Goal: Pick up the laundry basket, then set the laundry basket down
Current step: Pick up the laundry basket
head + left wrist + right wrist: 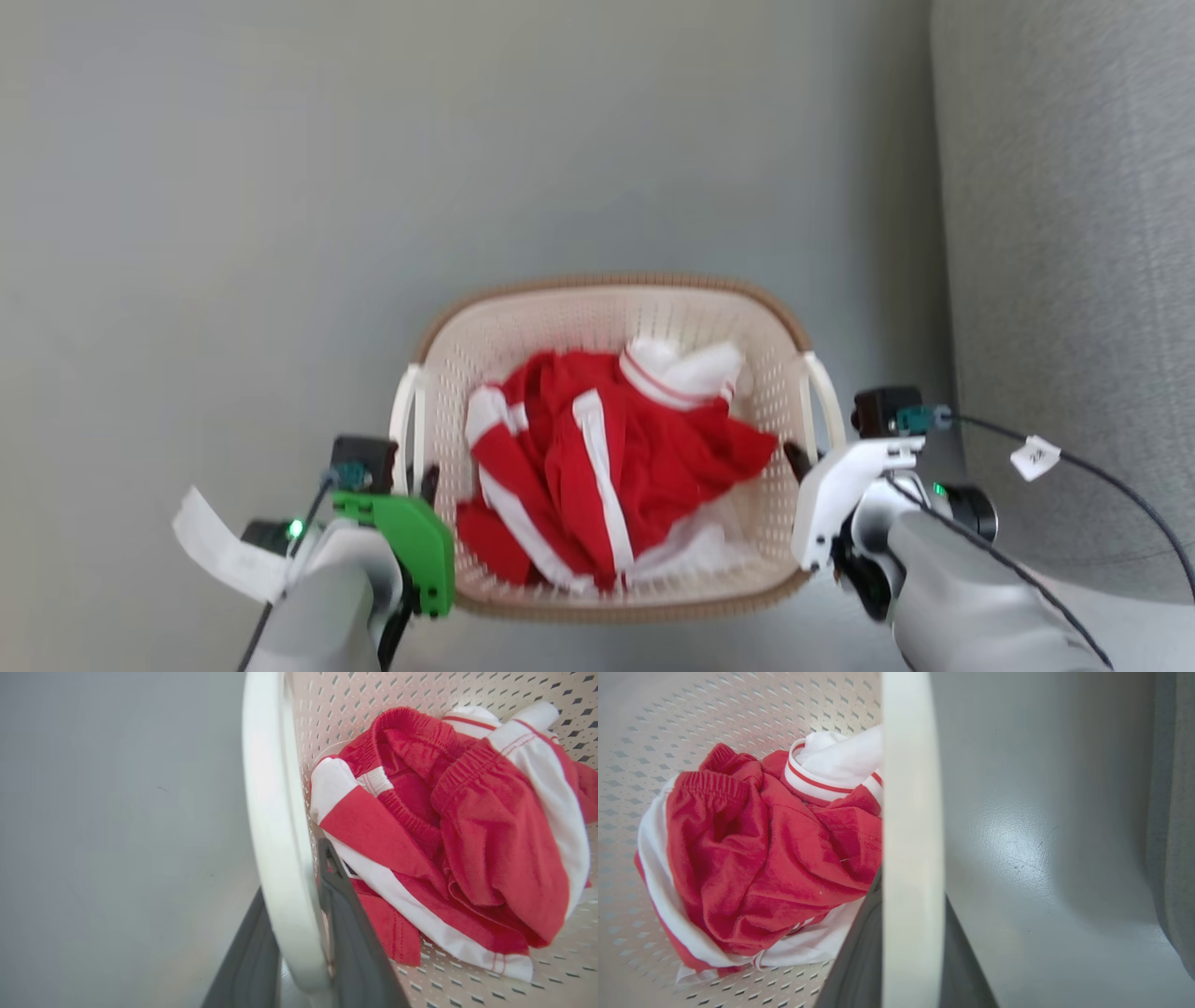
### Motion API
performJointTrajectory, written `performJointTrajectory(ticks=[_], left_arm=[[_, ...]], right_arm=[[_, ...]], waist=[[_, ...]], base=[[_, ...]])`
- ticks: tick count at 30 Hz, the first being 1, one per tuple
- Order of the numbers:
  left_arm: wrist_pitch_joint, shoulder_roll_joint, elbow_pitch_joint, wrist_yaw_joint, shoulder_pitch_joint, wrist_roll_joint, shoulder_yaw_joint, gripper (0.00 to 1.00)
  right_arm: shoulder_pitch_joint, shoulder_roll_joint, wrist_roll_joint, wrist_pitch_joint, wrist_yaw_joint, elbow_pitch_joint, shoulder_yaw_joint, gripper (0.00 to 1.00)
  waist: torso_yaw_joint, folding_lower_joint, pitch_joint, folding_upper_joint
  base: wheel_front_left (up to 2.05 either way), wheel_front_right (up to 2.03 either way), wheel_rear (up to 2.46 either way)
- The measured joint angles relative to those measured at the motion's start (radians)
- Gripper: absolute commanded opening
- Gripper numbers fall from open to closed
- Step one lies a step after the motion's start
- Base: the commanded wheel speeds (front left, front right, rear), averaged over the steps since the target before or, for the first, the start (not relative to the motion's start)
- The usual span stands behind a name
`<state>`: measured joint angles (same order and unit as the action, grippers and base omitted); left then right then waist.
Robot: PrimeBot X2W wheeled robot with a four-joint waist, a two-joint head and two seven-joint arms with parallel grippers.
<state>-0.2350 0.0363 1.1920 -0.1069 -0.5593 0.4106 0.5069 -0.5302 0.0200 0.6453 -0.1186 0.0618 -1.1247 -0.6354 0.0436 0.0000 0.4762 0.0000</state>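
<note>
The laundry basket [607, 282] is cream-white and perforated with a brown rim. It sits low in the middle of the head view and holds crumpled red and white clothes [607, 467]. My left gripper [417, 478] grips the basket's white left handle [407, 411]. In the left wrist view the dark fingers [345, 914] press on both sides of that handle [275, 835]. My right gripper [805, 459] grips the right handle [827, 401]. The right wrist view shows its fingers [859, 952] closed around that handle [913, 812]. I cannot tell whether the basket's base touches the floor.
Grey floor [280, 233] lies around and ahead of the basket. The side of a grey fabric sofa [1074, 233] stands close to the right, just beyond my right arm. A cable with a white tag [1034, 457] hangs off the right wrist.
</note>
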Motion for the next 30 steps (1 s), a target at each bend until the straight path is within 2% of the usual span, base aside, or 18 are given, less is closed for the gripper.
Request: performJointTrajectory(ticks=[30], left_arm=[[0.125, -0.006, 0.020, -0.023, 0.283, 0.099, 0.083, 0.00]], right_arm=[[0.289, 0.000, 0.146, 0.142, 0.000, 0.017, -0.129, 0.00]], waist=[[-0.028, -0.0001, -0.380, 0.0000]], base=[[0.00, 0.00, 0.00]])
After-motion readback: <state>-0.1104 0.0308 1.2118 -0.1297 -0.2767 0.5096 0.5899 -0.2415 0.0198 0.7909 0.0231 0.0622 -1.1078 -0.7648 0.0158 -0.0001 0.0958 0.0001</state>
